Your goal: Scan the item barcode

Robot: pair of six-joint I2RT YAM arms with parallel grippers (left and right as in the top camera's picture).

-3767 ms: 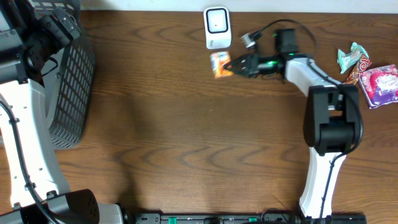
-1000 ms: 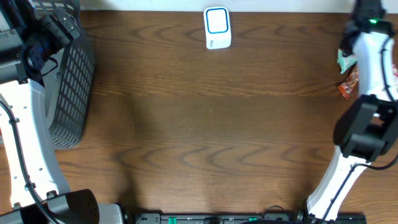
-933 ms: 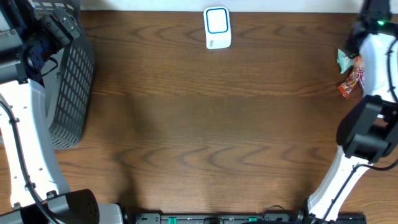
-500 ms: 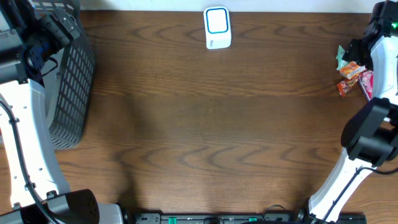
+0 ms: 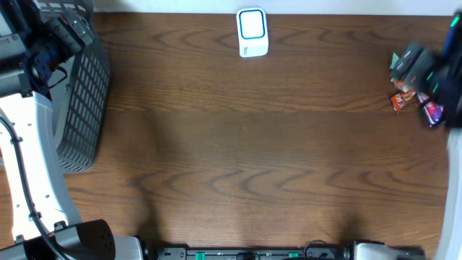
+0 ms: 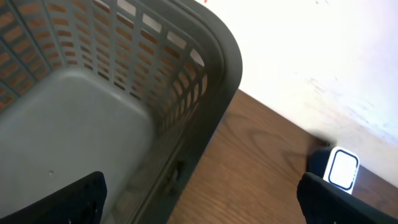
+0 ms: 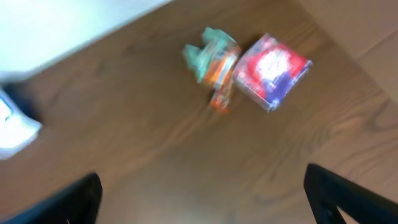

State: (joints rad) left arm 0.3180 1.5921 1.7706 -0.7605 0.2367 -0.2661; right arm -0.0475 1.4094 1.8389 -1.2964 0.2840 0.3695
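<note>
Right pincer agape over wooden table

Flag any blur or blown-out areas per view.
Overhead: table and scanner are crisp, but the right arm at the right edge is motion-smeared. Right wrist: the whole frame is motion-blurred; pink box and snack packets show no readable print. Left wrist: basket is sharp, and the wall behind it is blown out to white.

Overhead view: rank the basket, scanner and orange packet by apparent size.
1. basket, clearly largest
2. scanner
3. orange packet, smallest as seen, though part of it may be hidden
</note>
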